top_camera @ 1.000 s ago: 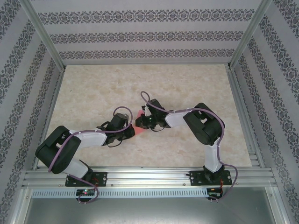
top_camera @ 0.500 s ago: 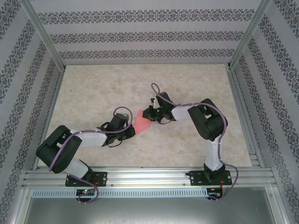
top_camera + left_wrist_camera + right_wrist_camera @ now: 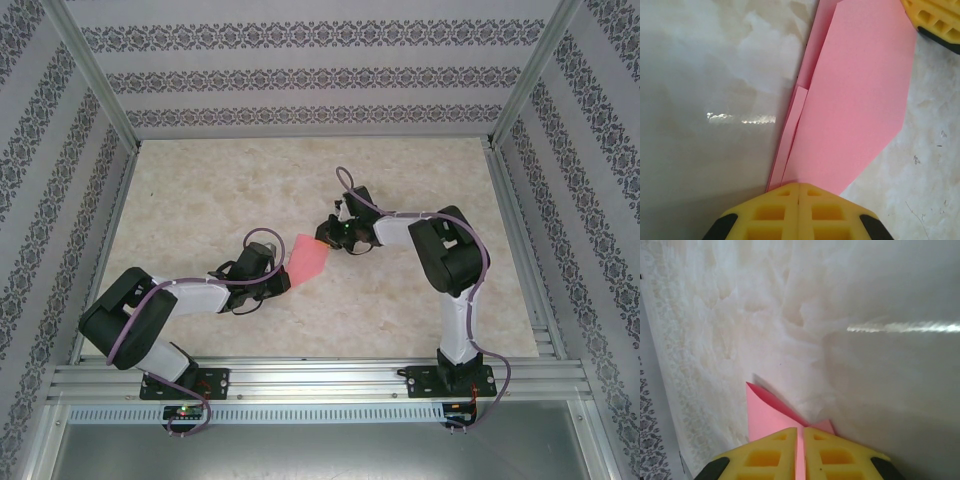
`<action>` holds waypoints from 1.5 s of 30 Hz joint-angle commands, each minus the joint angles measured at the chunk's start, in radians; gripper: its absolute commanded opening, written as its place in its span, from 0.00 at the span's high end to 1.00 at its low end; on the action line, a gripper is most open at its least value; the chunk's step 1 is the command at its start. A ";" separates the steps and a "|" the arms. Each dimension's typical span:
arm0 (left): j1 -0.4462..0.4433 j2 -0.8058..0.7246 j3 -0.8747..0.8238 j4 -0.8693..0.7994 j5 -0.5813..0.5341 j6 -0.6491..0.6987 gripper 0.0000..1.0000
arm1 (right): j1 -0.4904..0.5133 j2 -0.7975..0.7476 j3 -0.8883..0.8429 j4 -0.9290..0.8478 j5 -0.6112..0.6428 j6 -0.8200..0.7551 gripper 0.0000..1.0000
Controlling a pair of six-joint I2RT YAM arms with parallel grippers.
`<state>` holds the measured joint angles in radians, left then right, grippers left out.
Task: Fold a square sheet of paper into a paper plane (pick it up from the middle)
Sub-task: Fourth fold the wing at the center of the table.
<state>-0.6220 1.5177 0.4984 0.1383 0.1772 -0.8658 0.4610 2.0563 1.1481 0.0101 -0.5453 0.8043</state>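
Observation:
The pink sheet of paper (image 3: pixel 307 260) is folded into a long pointed shape, the paper plane, and lies on the table's middle between my two grippers. My left gripper (image 3: pixel 285 280) is shut on its near-left end. In the left wrist view the yellow fingertips (image 3: pixel 799 186) pinch the narrow end, and layered flaps of the paper (image 3: pixel 855 100) run away from them. My right gripper (image 3: pixel 322 240) is slightly open at the far-right end. In the right wrist view its fingers (image 3: pixel 801 431) stand slightly apart over the paper (image 3: pixel 762 412), with two small corners sticking out. A right fingertip (image 3: pixel 935 17) shows beyond the paper.
The marble-patterned table (image 3: pixel 200 190) lies under both arms. Aluminium rails (image 3: pixel 320 375) run along the front, with frame posts at the sides. Patterned walls (image 3: pixel 300 80) enclose the back and both sides.
My right gripper has moved toward the back and to the right, away from the left one. The paper between them now shows at fuller length. The left arm has stayed in place.

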 commanded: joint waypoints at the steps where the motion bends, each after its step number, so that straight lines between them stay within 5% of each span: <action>1: 0.011 0.071 -0.061 -0.243 -0.035 0.028 1.00 | -0.072 0.016 0.035 -0.060 0.136 -0.057 0.86; 9: 0.011 0.070 -0.053 -0.246 -0.029 0.030 1.00 | -0.083 -0.099 0.107 -0.177 0.090 -0.122 0.85; 15: 0.011 0.073 -0.045 -0.246 -0.026 0.031 1.00 | 0.034 -0.194 0.000 -0.090 0.061 -0.069 0.85; 25: 0.011 0.074 -0.019 -0.258 -0.016 0.037 1.00 | 0.151 -0.077 -0.097 0.106 0.042 0.047 0.88; 39: 0.011 -0.094 0.197 -0.416 0.053 0.093 0.91 | 0.138 -0.016 -0.122 -0.004 0.108 -0.027 0.90; 45: 0.030 0.004 0.304 -0.337 0.151 0.093 0.90 | 0.138 -0.004 -0.119 -0.001 0.107 -0.022 0.90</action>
<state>-0.6083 1.4673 0.7643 -0.2020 0.2630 -0.7975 0.6052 2.0037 1.0573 0.0616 -0.4881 0.8097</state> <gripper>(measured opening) 0.097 0.095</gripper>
